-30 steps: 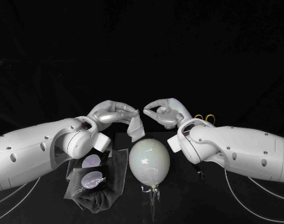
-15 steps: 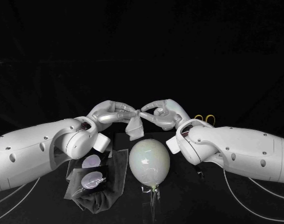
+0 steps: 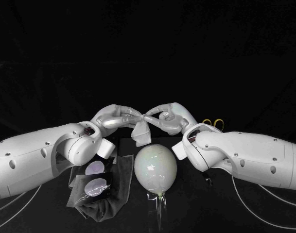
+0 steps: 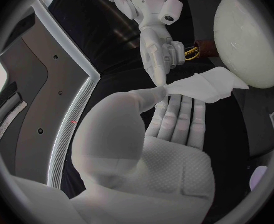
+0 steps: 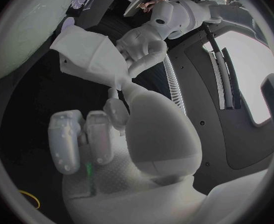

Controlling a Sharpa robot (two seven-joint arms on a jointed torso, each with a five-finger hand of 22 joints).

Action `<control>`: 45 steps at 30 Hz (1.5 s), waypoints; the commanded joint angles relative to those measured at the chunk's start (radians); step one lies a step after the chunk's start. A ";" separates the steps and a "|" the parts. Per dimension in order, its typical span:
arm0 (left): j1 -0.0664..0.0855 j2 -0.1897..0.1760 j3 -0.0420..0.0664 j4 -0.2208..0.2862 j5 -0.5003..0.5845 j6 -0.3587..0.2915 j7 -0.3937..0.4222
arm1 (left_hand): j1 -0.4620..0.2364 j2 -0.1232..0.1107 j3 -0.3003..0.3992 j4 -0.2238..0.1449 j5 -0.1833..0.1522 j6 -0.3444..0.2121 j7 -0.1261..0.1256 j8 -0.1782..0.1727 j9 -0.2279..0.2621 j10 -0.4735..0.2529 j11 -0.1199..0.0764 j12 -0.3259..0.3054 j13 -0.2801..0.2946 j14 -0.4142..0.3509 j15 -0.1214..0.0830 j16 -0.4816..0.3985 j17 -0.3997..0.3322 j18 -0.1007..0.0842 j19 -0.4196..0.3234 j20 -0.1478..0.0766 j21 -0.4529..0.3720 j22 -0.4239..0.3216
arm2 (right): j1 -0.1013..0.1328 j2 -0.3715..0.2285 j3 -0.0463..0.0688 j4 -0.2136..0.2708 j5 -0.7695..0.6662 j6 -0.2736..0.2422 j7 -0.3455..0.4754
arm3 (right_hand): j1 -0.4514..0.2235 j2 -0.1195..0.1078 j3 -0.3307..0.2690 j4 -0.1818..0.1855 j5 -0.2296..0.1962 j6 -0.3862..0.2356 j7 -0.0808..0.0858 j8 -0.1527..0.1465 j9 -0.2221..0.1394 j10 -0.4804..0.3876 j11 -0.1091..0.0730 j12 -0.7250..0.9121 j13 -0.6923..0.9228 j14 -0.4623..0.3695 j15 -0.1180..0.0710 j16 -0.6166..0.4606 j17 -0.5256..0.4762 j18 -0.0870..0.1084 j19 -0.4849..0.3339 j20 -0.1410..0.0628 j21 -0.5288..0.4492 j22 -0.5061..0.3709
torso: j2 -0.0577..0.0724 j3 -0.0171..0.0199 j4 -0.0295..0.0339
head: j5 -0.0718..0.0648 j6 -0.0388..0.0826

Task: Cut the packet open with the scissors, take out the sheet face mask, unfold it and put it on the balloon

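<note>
Your left hand (image 3: 116,118) and right hand (image 3: 167,118) both pinch the folded sheet face mask (image 3: 141,132) just beyond the balloon (image 3: 155,167).

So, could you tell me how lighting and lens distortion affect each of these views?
Head view: the black table melts into darkness; the balloon, sheet mask, left hand and right hand stand out pale. Left wrist view: fisheye bends the pale edge strip. Right wrist view: a bright panel glares near the rim.
</note>
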 commanded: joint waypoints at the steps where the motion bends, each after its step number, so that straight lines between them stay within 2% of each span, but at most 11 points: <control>1: 0.001 0.002 0.001 0.003 0.006 0.031 0.020 | 0.000 0.006 0.006 -0.003 0.006 -0.005 0.000 0.013 0.264 -0.006 -0.002 0.002 0.001 -0.003 -0.004 0.007 -0.001 -0.011 -0.008 -0.001 -0.001 -0.001 | 0.000 0.004 0.000 -0.003 -0.015 -0.005 0.007 | 0.008 0.002 0.003 -0.004 0.000 0.012 -0.003 0.007 0.000 0.007 -0.002 0.005 0.002 0.098 -0.003 0.004 0.243 -0.014 0.105 0.002 0.005 0.263 | -0.001 -0.0002 -0.0001 | -0.001 0.000; 12: 0.001 0.002 0.001 0.006 0.006 0.029 0.022 | 0.000 0.006 0.006 -0.002 0.006 -0.006 0.000 0.014 0.265 -0.006 -0.002 0.003 0.001 -0.003 -0.004 0.008 -0.001 -0.012 -0.008 -0.001 -0.001 -0.001 | 0.000 0.011 0.000 -0.004 -0.044 -0.040 -0.042 | 0.020 0.007 0.001 -0.007 0.000 0.039 -0.014 0.015 0.000 0.011 -0.012 0.008 0.003 0.099 -0.011 0.006 0.246 -0.014 0.105 -0.005 0.005 0.263 | 0.000 -0.0007 0.0007 | 0.000 0.000; 14: 0.001 0.001 0.001 0.006 0.006 0.029 0.023 | 0.000 0.005 0.007 -0.002 0.006 -0.007 0.000 0.016 0.267 -0.005 -0.002 0.003 0.002 -0.002 -0.004 0.009 -0.001 -0.012 -0.008 -0.001 -0.001 -0.001 | 0.000 0.010 0.000 -0.004 -0.051 -0.050 -0.050 | 0.041 0.022 0.014 -0.019 0.000 0.051 -0.021 0.021 0.002 0.012 -0.018 0.009 0.003 0.099 -0.016 0.007 0.247 -0.014 0.105 -0.008 0.005 0.263 | 0.000 -0.0009 0.0012 | 0.000 0.000; 15: 0.001 0.001 0.001 0.006 0.006 0.029 0.023 | 0.000 0.005 0.007 -0.002 0.006 -0.007 0.000 0.016 0.267 -0.005 -0.002 0.003 0.002 -0.002 -0.004 0.009 -0.001 -0.012 -0.008 -0.001 -0.001 -0.001 | 0.000 0.009 0.000 -0.004 -0.054 -0.054 -0.052 | 0.061 0.037 0.028 -0.031 0.000 0.065 -0.028 0.029 0.005 0.014 -0.024 0.011 0.004 0.100 -0.021 0.008 0.249 -0.014 0.105 -0.012 0.005 0.263 | 0.000 -0.0006 0.0012 | 0.000 0.000; 21: 0.001 0.001 0.001 0.007 0.007 0.031 0.024 | -0.001 0.005 0.007 -0.002 0.006 -0.007 0.000 0.018 0.268 -0.004 -0.003 0.003 0.002 -0.001 -0.005 0.011 -0.001 -0.012 -0.008 -0.002 -0.001 -0.001 | 0.000 0.009 0.000 -0.003 -0.063 -0.079 -0.060 | 0.109 0.068 0.067 -0.073 0.000 0.096 -0.047 0.061 0.021 0.034 -0.041 0.032 0.017 0.102 -0.036 0.013 0.256 -0.014 0.105 -0.026 0.005 0.263 | 0.000 0.0006 0.0001 | 0.000 0.000; 27: 0.001 0.001 0.001 0.008 0.007 0.034 0.024 | -0.001 0.005 0.007 -0.002 0.006 -0.007 0.000 0.018 0.268 -0.004 -0.003 0.003 0.002 -0.001 -0.005 0.011 -0.001 -0.012 -0.008 -0.002 -0.001 -0.001 | 0.000 0.009 0.000 0.000 -0.070 -0.099 -0.064 | 0.100 0.067 0.098 -0.091 0.000 0.102 -0.054 0.098 0.044 0.063 -0.048 0.062 0.037 0.102 -0.045 0.013 0.255 -0.014 0.105 -0.037 0.005 0.263 | 0.000 0.0004 -0.0001 | -0.001 -0.001; 33: 0.001 0.002 0.001 0.009 0.007 0.034 0.022 | -0.001 0.004 0.008 -0.002 0.007 -0.007 0.000 0.019 0.269 -0.004 -0.003 0.003 0.002 -0.001 -0.005 0.011 -0.002 -0.012 -0.008 -0.002 -0.001 -0.001 | 0.000 0.008 0.000 0.003 -0.075 -0.122 -0.066 | 0.081 0.059 0.127 -0.101 0.000 0.098 -0.058 0.121 0.058 0.079 -0.052 0.080 0.051 0.103 -0.049 0.016 0.260 -0.014 0.105 -0.042 0.005 0.263 | 0.000 0.0000 0.0002 | -0.002 -0.003; 40: 0.001 0.001 0.001 0.008 0.006 0.020 0.018 | -0.001 0.004 0.008 -0.002 0.007 -0.008 0.000 0.020 0.270 -0.004 -0.003 0.003 0.002 -0.001 -0.005 0.012 -0.002 -0.012 -0.008 -0.002 0.000 -0.001 | 0.000 0.001 0.000 0.009 -0.076 -0.136 -0.066 | 0.069 0.053 0.145 -0.108 0.000 0.097 -0.061 0.135 0.068 0.089 -0.055 0.096 0.063 0.104 -0.051 0.019 0.263 -0.014 0.105 -0.044 0.005 0.263 | -0.001 0.0001 0.0005 | -0.002 -0.002; 45: 0.001 0.000 0.001 0.008 0.005 0.014 0.017 | -0.001 0.004 0.008 -0.002 0.007 -0.008 0.000 0.020 0.270 -0.004 -0.003 0.003 0.002 -0.001 -0.005 0.012 -0.002 -0.012 -0.008 -0.002 0.000 -0.001 | 0.000 -0.008 0.000 0.018 -0.076 -0.121 -0.063 | 0.064 0.051 0.151 -0.110 0.000 0.094 -0.061 0.138 0.071 0.086 -0.055 0.088 0.058 0.103 -0.051 0.016 0.259 -0.014 0.105 -0.045 0.005 0.263 | 0.000 0.0003 0.0001 | 0.000 -0.002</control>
